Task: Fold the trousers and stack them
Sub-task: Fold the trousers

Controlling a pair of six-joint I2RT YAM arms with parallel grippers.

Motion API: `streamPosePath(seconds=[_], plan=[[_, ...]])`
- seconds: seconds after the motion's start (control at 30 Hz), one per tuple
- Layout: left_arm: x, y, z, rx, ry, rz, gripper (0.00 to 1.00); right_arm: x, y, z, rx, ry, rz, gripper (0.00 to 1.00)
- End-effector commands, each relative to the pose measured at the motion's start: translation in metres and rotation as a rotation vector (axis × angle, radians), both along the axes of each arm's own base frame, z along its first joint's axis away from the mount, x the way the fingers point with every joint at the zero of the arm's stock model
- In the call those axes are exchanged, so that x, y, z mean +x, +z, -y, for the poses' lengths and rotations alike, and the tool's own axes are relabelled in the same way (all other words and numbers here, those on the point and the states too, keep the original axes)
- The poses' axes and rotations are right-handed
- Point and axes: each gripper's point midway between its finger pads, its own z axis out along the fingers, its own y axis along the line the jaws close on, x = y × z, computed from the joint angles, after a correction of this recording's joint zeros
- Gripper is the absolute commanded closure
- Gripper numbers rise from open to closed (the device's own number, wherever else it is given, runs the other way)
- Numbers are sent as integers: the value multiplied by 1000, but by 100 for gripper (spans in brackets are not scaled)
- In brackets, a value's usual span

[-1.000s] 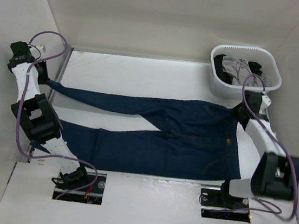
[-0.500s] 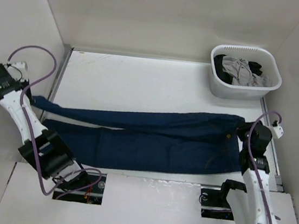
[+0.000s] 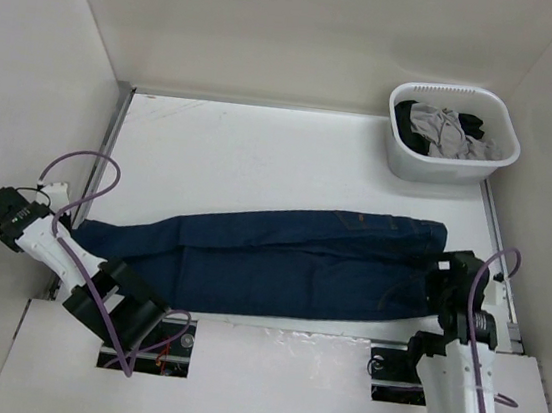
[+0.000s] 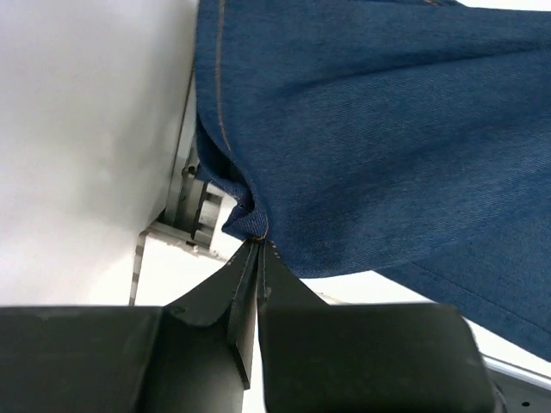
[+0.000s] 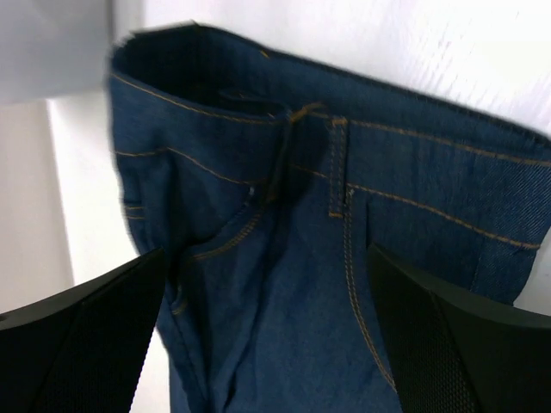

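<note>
The trousers [image 3: 290, 254], dark blue jeans with orange stitching, lie lengthwise across the table, one leg folded over the other, waist to the right. My left gripper [image 3: 69, 234] is at their left end, shut on the leg hem. In the left wrist view the fingertips [image 4: 256, 245] pinch the hem edge, and the denim [image 4: 370, 129] spreads away from them. My right gripper [image 3: 451, 280] stands open at the waist end. In the right wrist view its fingers [image 5: 77, 344] stand wide apart over the waistband [image 5: 344, 129], gripping nothing.
A white basket [image 3: 450, 159] with grey and black garments stands at the back right corner. Metal rails run along the table's left edge [image 3: 113, 136] and right edge [image 3: 497, 254]. White walls close in the back and sides.
The far leg and waist side were brought toward the near edge onto the other leg. My right gripper opened and let go of the waistband. My left gripper stayed shut on the hem.
</note>
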Motion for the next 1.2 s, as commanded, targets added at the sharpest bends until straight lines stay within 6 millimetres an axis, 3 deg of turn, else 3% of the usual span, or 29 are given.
streamPosePath(seconds=[0.0, 0.13, 0.33, 0.47, 0.63, 0.67, 0.73, 0.83, 0.97, 1.07, 1.1, 1.17], plan=[[12, 7, 1, 35, -67, 50, 100, 27, 22, -4, 49, -13, 65, 0], [17, 11, -3, 35, -62, 63, 99, 68, 44, -12, 110, 16, 104, 0], [19, 18, -10, 55, -54, 75, 99, 97, 58, -20, 203, -8, 123, 0], [14, 16, -12, 55, -34, 74, 99, 105, 38, -23, 227, -12, 45, 0], [13, 18, -14, 58, -21, 78, 99, 119, 22, -4, 223, -70, 29, 1], [13, 19, -15, 62, -18, 79, 99, 124, 22, 1, 215, -72, 36, 8], [13, 21, -16, 69, -19, 80, 99, 132, 22, 10, 187, -67, 37, 37], [15, 28, -22, 88, -17, 88, 99, 140, 32, 19, 99, -18, 33, 97], [22, 48, -36, 144, 0, 136, 100, 150, 88, 14, -112, 174, 135, 100], [27, 66, -45, 167, 16, 179, 100, 128, 128, -2, -253, 290, 244, 100], [27, 69, -46, 170, 19, 181, 100, 117, 127, -4, -259, 292, 246, 100], [23, 67, -47, 176, 21, 169, 100, 79, 100, -6, -216, 264, 184, 100]])
